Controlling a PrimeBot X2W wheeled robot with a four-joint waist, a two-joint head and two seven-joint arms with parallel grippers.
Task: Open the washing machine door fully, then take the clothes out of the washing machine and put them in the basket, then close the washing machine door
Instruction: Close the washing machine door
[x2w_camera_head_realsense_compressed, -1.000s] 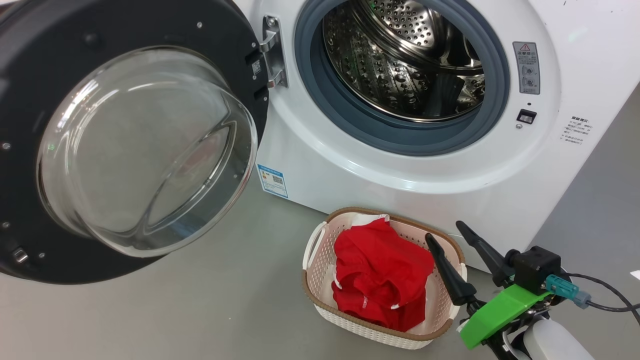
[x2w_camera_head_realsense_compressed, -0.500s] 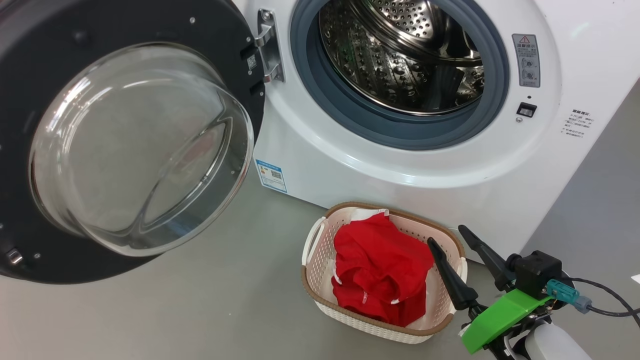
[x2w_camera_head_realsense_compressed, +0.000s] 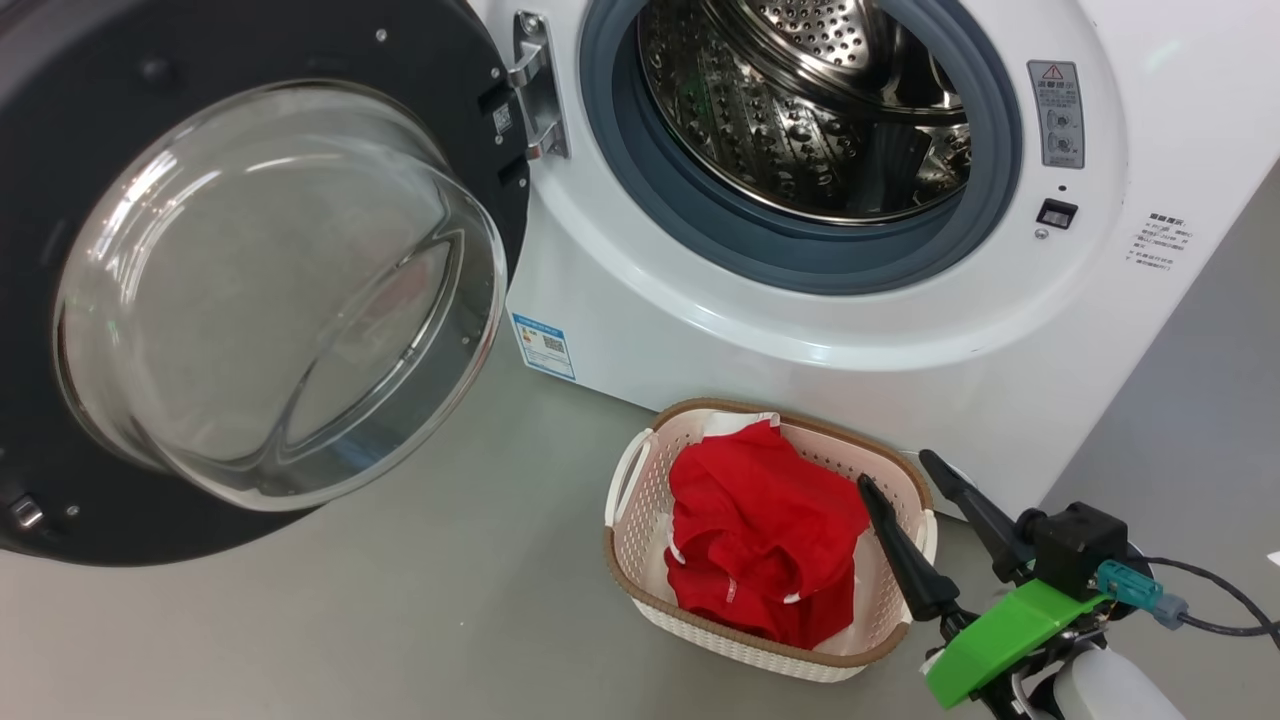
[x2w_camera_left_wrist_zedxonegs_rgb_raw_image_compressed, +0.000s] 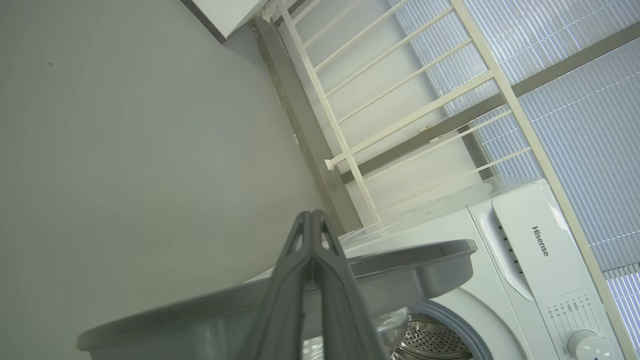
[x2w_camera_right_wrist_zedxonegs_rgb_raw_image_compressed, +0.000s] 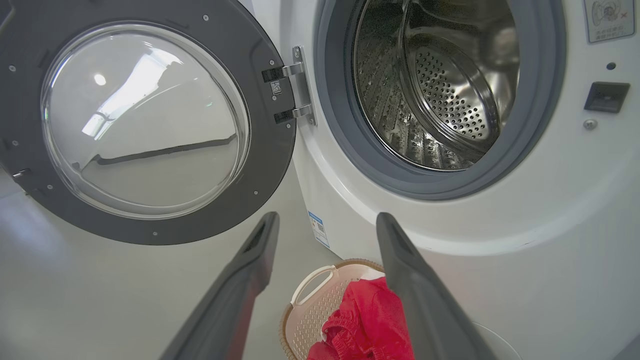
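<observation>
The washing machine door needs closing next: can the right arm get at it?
Probably yes: the right gripper is open and empty, and nothing stands between it and the washing machine door, though distant.

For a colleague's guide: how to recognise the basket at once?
Find the big white washing machine, door open. On the floor before it stands the basket. It is cream with a brown rim and holds red clothes.

The round black-rimmed glass door (x2w_camera_head_realsense_compressed: 270, 290) hangs wide open on the left, so the mouth of the perforated steel drum (x2w_camera_head_realsense_compressed: 800, 110) is unblocked. Bare grey floor (x2w_camera_head_realsense_compressed: 400, 620) lies open left of the small cream perforated plastic basket (x2w_camera_head_realsense_compressed: 640, 520), which soft red fabric (x2w_camera_head_realsense_compressed: 765, 540) heaps full.
</observation>
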